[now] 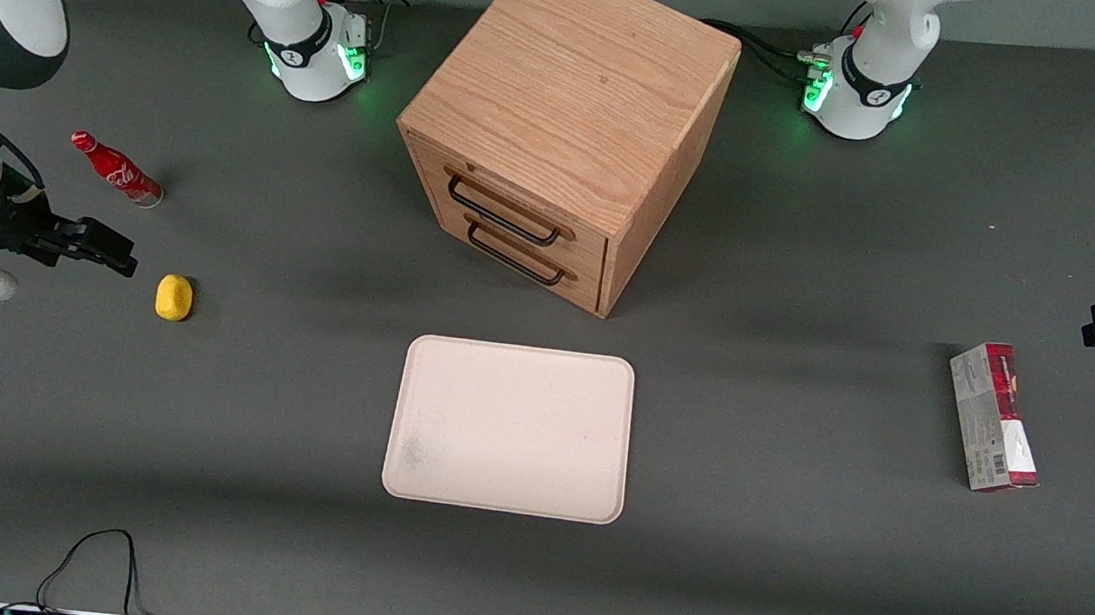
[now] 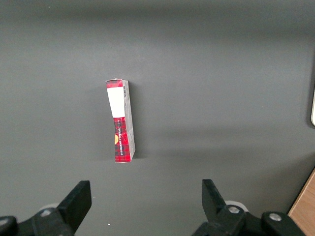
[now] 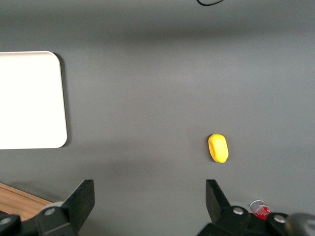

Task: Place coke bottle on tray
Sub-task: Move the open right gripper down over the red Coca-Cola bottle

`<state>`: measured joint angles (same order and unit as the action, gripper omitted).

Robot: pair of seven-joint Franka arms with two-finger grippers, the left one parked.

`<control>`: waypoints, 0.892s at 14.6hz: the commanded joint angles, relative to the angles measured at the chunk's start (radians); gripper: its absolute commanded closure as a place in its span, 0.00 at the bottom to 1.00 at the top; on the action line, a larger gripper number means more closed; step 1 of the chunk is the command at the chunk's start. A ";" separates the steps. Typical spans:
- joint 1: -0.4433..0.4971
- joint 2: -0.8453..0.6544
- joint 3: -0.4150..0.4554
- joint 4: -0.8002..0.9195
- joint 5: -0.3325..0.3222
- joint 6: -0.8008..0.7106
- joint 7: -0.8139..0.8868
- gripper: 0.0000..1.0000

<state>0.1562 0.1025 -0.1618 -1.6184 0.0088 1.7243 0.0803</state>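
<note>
My black two-finger gripper (image 3: pixel 147 201) hangs above the dark grey table (image 1: pixel 783 571) at the working arm's end, fingers spread wide with nothing between them. In the front view it sits beside a small yellow oval lump (image 1: pixel 174 298), which lies on the mat a little toward the middle of the table from it.

The small slim red coke bottle with white script, red cap and silvery base (image 1: pixel 116 170) lies on its side on the mat, farther from the front camera than the gripper and the yellow lump, near but apart from both. The wrist view catches only its silvery base end (image 3: pixel 259 208) by one finger.

Handling judgement: rigid, smooth shell, probably light; round, so it may roll or skid if nudged. I would close across the body's middle, fingers square to its long axis, clear of the tapering neck.

The flat pale cream rectangular tray with rounded corners (image 1: pixel 510 428) sits bare mid-table, well apart from the bottle, in front of the oak two-drawer cabinet (image 1: pixel 565 128). A red-and-grey carton (image 1: pixel 993 417) lies toward the parked arm's end.
</note>
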 commanded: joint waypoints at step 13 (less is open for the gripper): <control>-0.012 -0.444 -0.330 -0.687 -0.216 0.204 -0.339 0.00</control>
<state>0.1388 -0.1937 -0.3887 -2.1333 -0.1654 1.8420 -0.1640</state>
